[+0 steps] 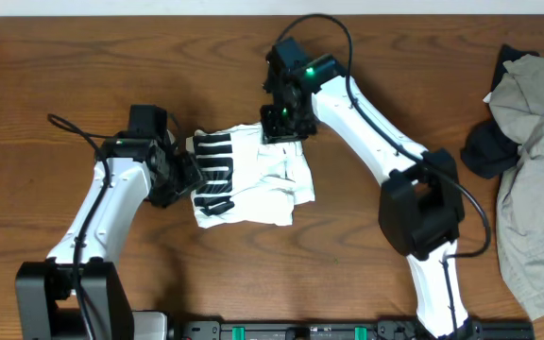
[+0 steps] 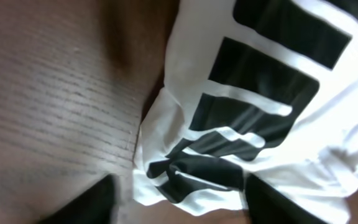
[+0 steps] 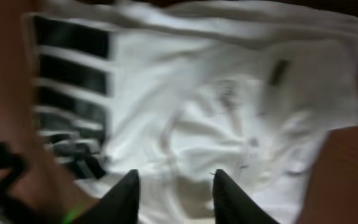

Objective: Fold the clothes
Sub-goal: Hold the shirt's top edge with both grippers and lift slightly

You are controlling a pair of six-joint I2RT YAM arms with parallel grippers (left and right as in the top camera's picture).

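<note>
Item: white PUMA T-shirt, folded small on the wooden table; left gripper and right gripper stood parted at opposite edges, gripping nothing, so you likely needed to move the right one in over the shirt and close it on the cloth.

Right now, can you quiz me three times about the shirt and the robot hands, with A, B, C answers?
1. Where is the white T-shirt? A) middle of the table B) on the floor C) hanging up
2. What colour is its lettering? A) red B) black C) green
3. How is the left gripper set? A) fingers apart B) squeezed shut C) fingers missing
Answers: A, it lies mid-table on the wood; B, black blocks on white cloth; A, the wrist view shows a wide gap.
</note>
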